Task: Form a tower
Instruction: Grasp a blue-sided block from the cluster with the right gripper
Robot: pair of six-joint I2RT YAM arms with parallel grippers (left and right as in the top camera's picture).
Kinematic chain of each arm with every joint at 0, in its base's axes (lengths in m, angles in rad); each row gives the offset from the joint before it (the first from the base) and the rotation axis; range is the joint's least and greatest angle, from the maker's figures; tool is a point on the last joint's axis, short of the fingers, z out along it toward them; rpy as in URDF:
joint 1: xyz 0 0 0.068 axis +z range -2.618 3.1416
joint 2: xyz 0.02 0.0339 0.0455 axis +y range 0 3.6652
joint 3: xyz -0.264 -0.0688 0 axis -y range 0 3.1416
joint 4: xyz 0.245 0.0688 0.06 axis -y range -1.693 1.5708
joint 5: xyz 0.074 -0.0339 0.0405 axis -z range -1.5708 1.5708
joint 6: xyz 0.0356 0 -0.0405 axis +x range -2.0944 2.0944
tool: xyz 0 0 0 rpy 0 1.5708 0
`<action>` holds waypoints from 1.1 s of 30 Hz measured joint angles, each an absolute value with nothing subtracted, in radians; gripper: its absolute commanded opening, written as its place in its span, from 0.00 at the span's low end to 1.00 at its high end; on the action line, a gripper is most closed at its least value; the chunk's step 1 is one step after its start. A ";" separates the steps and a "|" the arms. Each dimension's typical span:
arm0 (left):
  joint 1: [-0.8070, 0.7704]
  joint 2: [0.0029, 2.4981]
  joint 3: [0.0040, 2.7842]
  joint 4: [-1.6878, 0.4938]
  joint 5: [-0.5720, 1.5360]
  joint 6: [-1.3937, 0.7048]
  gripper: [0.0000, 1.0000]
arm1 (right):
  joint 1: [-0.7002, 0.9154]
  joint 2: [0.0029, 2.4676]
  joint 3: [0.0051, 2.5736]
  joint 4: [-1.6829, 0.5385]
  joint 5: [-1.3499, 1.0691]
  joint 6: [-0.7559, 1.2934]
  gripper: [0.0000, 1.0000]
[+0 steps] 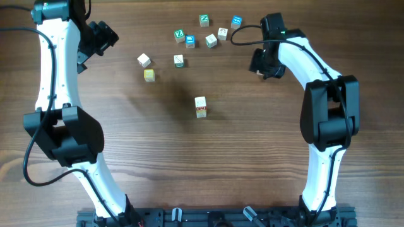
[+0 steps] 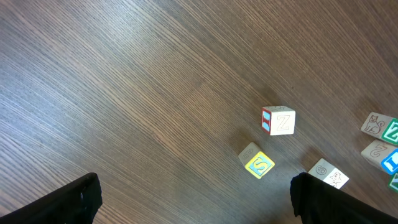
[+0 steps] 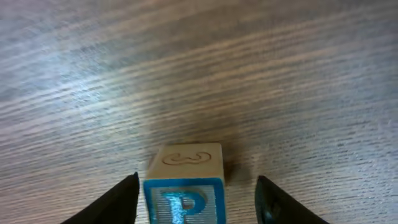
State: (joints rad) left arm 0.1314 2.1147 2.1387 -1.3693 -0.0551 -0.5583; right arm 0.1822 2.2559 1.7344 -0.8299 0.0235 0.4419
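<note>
Tower [image 1: 201, 106]: centre of overhead frame, standing alone on the wood-grain table [image 1: 126, 157], well apart from both arms. It is upright with its long axis vertical, so the camera looks almost straight down it. Plain pale top face; the red-marked side face shows toward the frame bottom. Looks like two cubes, can't be sure. No letter readable on it.

P cube [image 3: 185, 199]: not on the tower. It sits on the table at the bottom centre of the right wrist view. Blue-framed face with a blue "P" faces the camera, letter upright. The pale top face has an engraved curly mark, unreadable.

Right gripper [image 3: 198, 183]: upper right in overhead [image 1: 260, 66]. Fingers straddle the P cube. The left-of-frame finger is at the cube's edge; a clear gap shows on the right side. Partly spread, not pinching.

Left gripper [image 2: 196, 199]: upper left in overhead [image 1: 104, 34]. Fingers are in the two bottom corners of its wrist view, spread wide, with only bare table between them.

Other writing, left wrist view:
- Z cube [image 2: 278, 121]: outlined "Z" on a pale face, red-and-blue side face.
- yellow cube [image 2: 259, 165]: below it, with a blue "S".

Loose cubes [image 1: 211, 40]: cluster at top centre of overhead with green, blue and pale faces. One green face reads "Z"; the rest are too small to read.
</note>
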 measured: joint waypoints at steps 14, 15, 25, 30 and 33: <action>0.131 2.115 2.139 -1.369 -0.055 -0.558 1.00 | 0.182 2.256 1.742 -0.804 0.023 0.378 0.42; 0.131 2.115 2.139 -1.369 -0.055 -0.558 1.00 | 0.182 2.256 1.742 -0.801 0.024 0.376 0.42; 0.131 2.115 2.139 -1.369 -0.055 -0.558 1.00 | 0.182 2.256 1.742 -0.803 0.073 0.352 0.38; 0.131 2.115 2.139 -1.369 -0.055 -0.558 1.00 | 0.182 2.255 1.742 -0.815 0.076 0.346 0.33; 0.131 2.115 2.139 -1.369 -0.055 -0.558 1.00 | 0.182 2.255 1.742 -0.816 0.080 0.342 0.30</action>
